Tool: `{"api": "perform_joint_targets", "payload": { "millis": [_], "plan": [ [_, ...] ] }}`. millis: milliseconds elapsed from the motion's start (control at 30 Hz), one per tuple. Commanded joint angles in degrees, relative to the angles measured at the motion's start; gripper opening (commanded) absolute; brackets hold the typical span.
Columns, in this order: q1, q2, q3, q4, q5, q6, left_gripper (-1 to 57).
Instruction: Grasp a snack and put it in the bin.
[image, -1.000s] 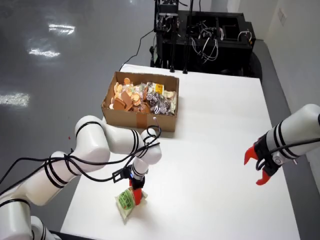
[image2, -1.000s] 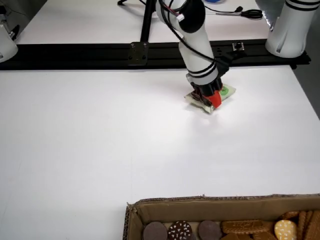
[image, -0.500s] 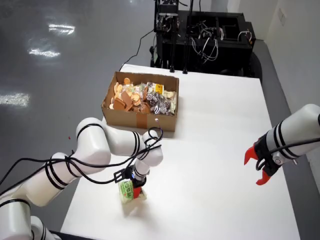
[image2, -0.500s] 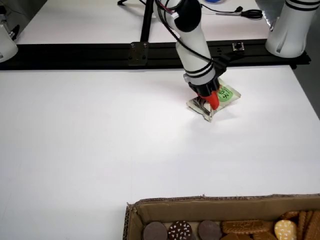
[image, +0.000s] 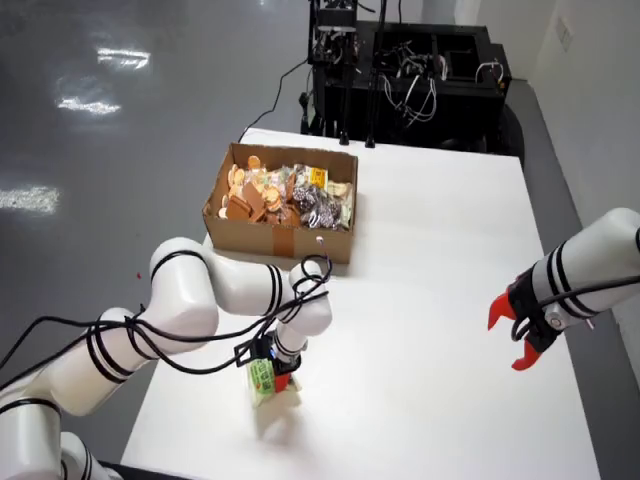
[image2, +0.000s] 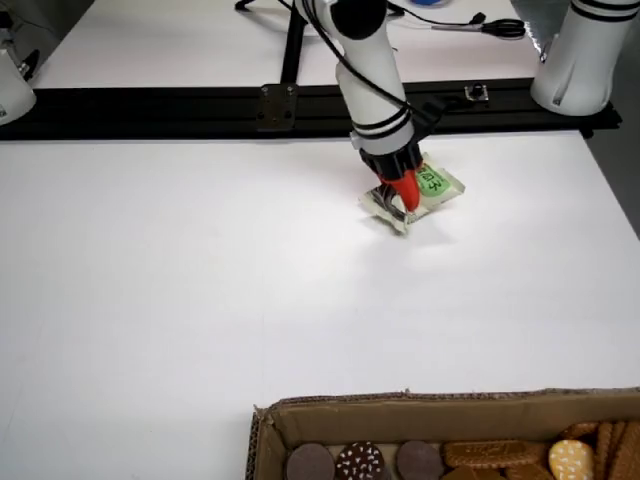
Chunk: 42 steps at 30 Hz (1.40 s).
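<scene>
Pressing down at the tabletop's (image2: 200, 280) one o'clock in the view from across, the gripper (image2: 402, 200) has its jaws clamped on a snack packet (image2: 435, 185), well apart from the box (image2: 400, 410).

Jaws of the gripper (image: 281, 380) clamp a green-labelled snack packet (image: 264, 381) on the white table (image: 430, 300).

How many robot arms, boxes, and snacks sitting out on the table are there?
Robot arms: 2, the working arm with its tool and a second arm
Cardboard boxes: 1
Snack packets out on the table: 1
Total: 4
</scene>
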Motion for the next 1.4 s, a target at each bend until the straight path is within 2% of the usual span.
{"api": "perform_joint_targets", "payload": {
  "millis": [33,267,567,767,967,1167,1400],
  "plan": [
    [-0.78,-2.12,0.93,1.22,0.19,0.0,7.4],
    [-1.8,-8.79,5.2,5.23,0.27,0.0,2.3],
    [-2.13,-17.51,10.48,10.4,0.29,0.0,0.0],
    [-2.27,-20.15,10.26,14.25,0.29,0.0,-0.3],
    [-1.72,-20.03,6.01,18.62,0.29,0.0,-0.4],
    [-0.08,-16.77,-2.74,22.12,0.22,10.82,-0.4],
    [3.01,-12.28,-12.24,24.08,-0.81,22.74,-0.4]
  ]
}}
